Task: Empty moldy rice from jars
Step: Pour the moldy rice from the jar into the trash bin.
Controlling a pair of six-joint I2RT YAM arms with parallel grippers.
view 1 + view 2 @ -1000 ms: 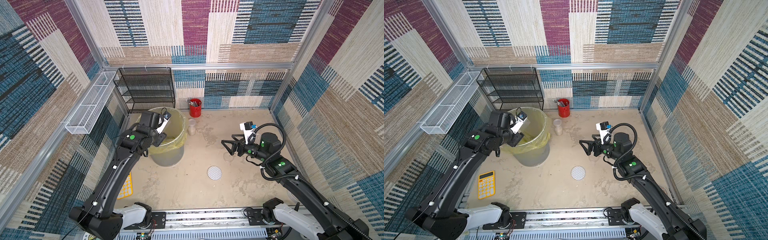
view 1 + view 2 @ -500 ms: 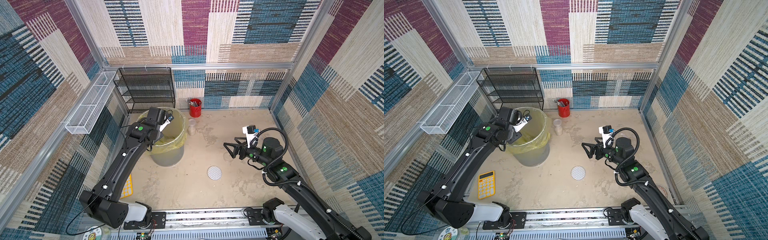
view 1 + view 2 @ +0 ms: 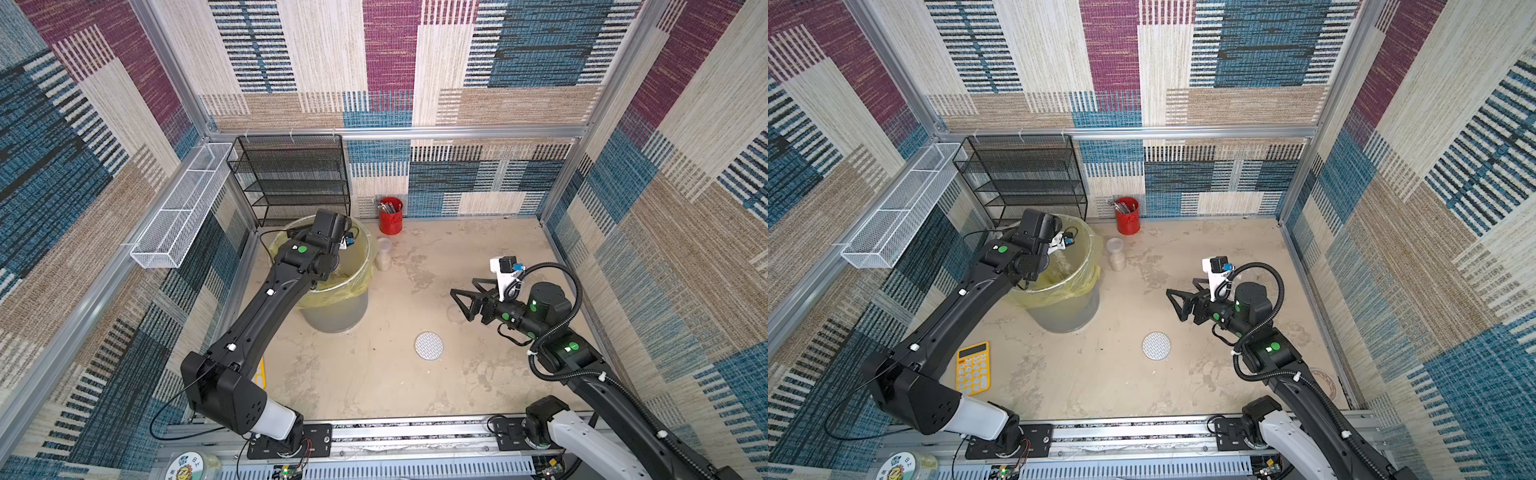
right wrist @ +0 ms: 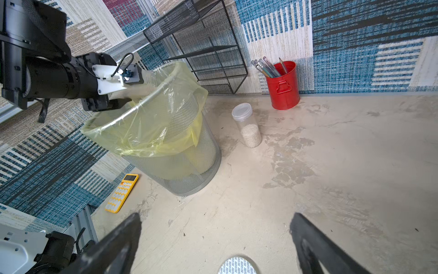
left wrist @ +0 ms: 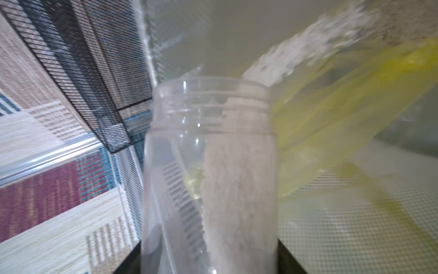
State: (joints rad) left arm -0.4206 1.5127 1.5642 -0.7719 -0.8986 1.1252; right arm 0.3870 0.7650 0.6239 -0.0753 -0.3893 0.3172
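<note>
My left gripper (image 5: 209,261) is shut on a clear jar (image 5: 208,166) that lies tipped over the bin, its mouth open. Moldy rice (image 5: 239,178) lies along the jar's low side and streams out of the mouth as a pale blur (image 5: 308,54) into the yellow liner. In a top view the falling rice (image 3: 1065,259) shows inside the bin. A second, narrower jar (image 3: 383,254) (image 4: 247,125) stands lidded beside the bin, rice (image 4: 251,136) in its lower part. My right gripper (image 3: 463,286) (image 4: 215,215) hangs open above the floor, holding nothing.
The grey mesh bin (image 3: 336,307) (image 4: 184,170) with its yellow liner stands at the left. A red cup of pens (image 3: 390,216) and a black mesh shelf (image 3: 291,178) stand at the back wall. A round lid (image 3: 429,345) and a yellow calculator (image 3: 973,368) lie on the floor.
My left wrist has swung further over the bin and tipped the jar, and rice now pours out. The right arm has drawn back a little to the right, still open.
</note>
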